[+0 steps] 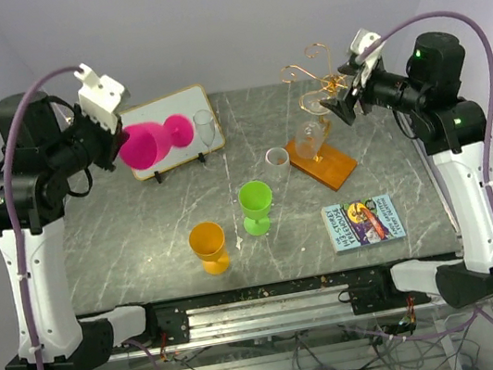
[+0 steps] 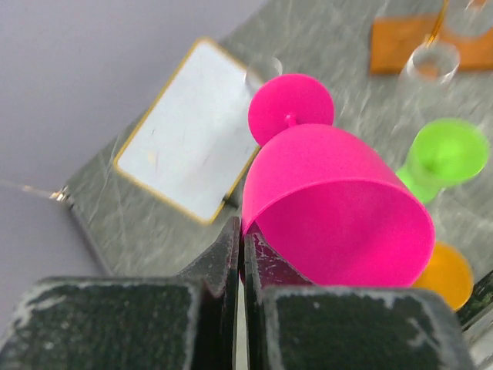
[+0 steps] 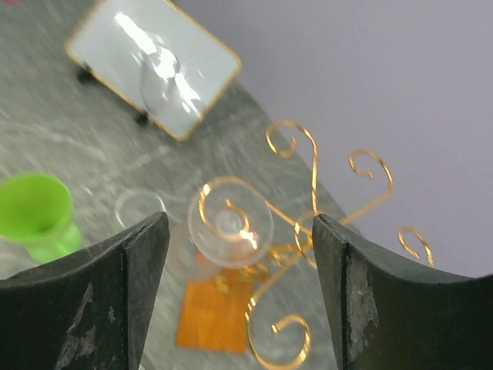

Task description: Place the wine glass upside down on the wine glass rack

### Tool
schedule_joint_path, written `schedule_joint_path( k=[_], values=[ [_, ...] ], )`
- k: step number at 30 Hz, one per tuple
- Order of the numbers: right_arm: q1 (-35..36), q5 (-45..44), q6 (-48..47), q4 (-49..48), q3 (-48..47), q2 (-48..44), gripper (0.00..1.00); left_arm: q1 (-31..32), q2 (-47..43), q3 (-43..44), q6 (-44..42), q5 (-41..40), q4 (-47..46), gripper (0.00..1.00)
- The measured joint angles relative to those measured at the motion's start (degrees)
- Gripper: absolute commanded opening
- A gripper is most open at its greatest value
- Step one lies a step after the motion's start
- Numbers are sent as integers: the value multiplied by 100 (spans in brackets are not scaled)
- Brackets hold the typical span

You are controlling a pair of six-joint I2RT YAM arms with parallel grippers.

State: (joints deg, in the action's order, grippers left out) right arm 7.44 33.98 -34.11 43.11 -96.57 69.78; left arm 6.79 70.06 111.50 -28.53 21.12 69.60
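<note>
1. At the upper right of the top view, your right gripper [image 1: 344, 102] is wide open and holds nothing, just beside the rack [image 1: 333, 167].
2. The clear wine glass [image 1: 310, 134] hangs foot-up in the rack's gold arms.
3. At upper left, your left gripper [image 1: 118, 143] is clamped on the rim of a pink glass [image 1: 150, 144], above the table [image 1: 135, 250].

One partly legible title on the table. The one printed item, a small book [image 1: 363, 222] lying flat well in front of the right gripper [image 1: 347, 109] and towards the arm bases, has a colourful cover with lines of lettering, partly readable in the overhead view as "Storey Treehouse".
</note>
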Motion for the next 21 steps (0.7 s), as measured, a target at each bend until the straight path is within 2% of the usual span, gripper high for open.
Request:
schedule_joint_path(
  k=[5, 11, 15, 21],
  values=[
    [9, 914, 1808, -1178, 42, 243, 70, 0, 210, 133, 1213, 763, -1172, 7],
    [236, 1368, 3639, -2413, 83, 828, 70, 0, 160, -496, 2802, 1425, -3136, 7],
    [597, 1423, 4347, -2811, 79, 1233, 69, 20, 210, -658, 3506, 1561, -3989, 7],
    [1272, 1384, 4769, -2970, -223, 1757, 62, 162, 297, -678, 3989, 1626, -4588, 7]
  ],
)
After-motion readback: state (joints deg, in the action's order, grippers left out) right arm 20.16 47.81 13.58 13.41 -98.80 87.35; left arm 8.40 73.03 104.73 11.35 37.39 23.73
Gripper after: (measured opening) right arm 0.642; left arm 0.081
